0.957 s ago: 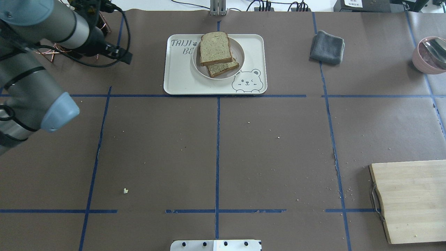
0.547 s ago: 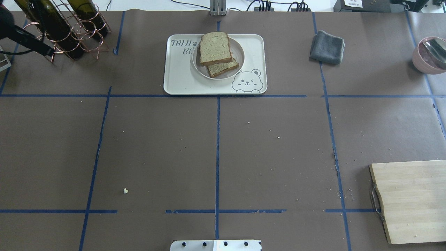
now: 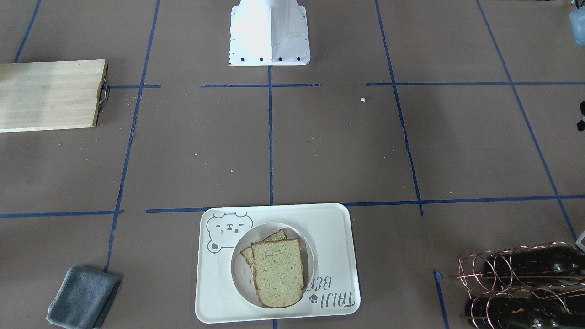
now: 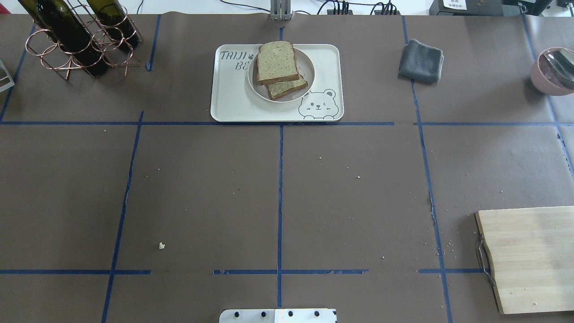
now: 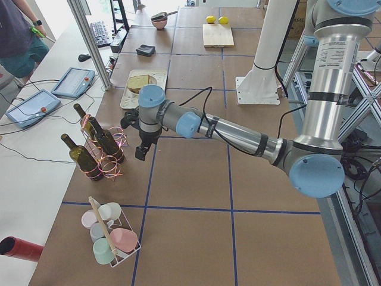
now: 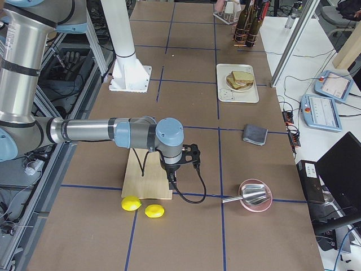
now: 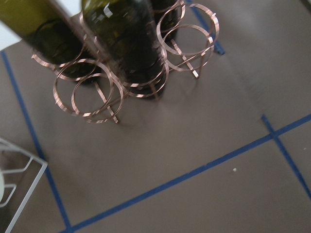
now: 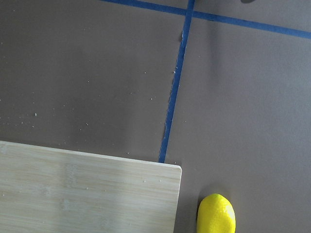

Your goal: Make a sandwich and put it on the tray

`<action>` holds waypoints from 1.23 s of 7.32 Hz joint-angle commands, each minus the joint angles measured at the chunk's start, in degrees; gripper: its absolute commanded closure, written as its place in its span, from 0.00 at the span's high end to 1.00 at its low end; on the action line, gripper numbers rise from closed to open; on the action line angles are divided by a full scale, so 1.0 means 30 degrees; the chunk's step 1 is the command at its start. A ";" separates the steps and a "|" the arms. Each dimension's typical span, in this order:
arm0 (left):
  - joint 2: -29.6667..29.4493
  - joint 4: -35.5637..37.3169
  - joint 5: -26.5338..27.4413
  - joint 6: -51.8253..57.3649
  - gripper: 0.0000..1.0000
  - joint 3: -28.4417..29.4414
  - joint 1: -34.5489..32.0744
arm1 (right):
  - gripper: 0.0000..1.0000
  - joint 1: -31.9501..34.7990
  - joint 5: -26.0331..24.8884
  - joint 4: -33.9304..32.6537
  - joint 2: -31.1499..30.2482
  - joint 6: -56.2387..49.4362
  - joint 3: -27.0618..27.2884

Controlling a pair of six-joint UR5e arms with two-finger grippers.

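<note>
The sandwich (image 4: 277, 62) is two tan bread slices with dark crusts, stacked askew on a round white plate (image 4: 308, 72). The plate stands on the cream tray (image 4: 233, 103) with the bear drawing, at the table's far middle. No egg shows. The sandwich (image 3: 277, 272) and tray (image 3: 333, 228) also show in the front view. My left gripper (image 5: 140, 154) hangs beside the wine bottle rack, far from the tray. My right gripper (image 6: 172, 182) hangs over the wooden board's edge. Both are open.
A copper rack with wine bottles (image 4: 76, 36) stands at the far left. A grey cloth (image 4: 421, 60) and a pink bowl with a spoon (image 4: 554, 72) are at the far right. A wooden board (image 4: 529, 258) is at the near right, with two lemons (image 6: 131, 203) beside it. A cup rack (image 5: 110, 235) stands to the left of the bottles.
My left arm has drawn back to the left, out of the overhead view, uncovering the bottle rack. The sandwich, plate and tray have not moved.
</note>
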 commanded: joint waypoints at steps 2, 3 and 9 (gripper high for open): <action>0.3006 0.1464 -0.0696 0.3227 1.00 0.0052 -0.1715 | 1.00 -0.0008 0.0160 0.0000 -0.0197 -0.0047 -0.0010; 0.4172 0.1205 -0.1393 0.3387 1.00 0.0081 -0.2271 | 1.00 -0.0008 -0.0100 -0.0001 -0.0197 -0.0047 -0.0039; 0.3890 0.1203 -0.1254 0.3388 1.00 0.0081 -0.2424 | 1.00 -0.0008 -0.0103 0.0058 -0.0519 -0.0106 0.0019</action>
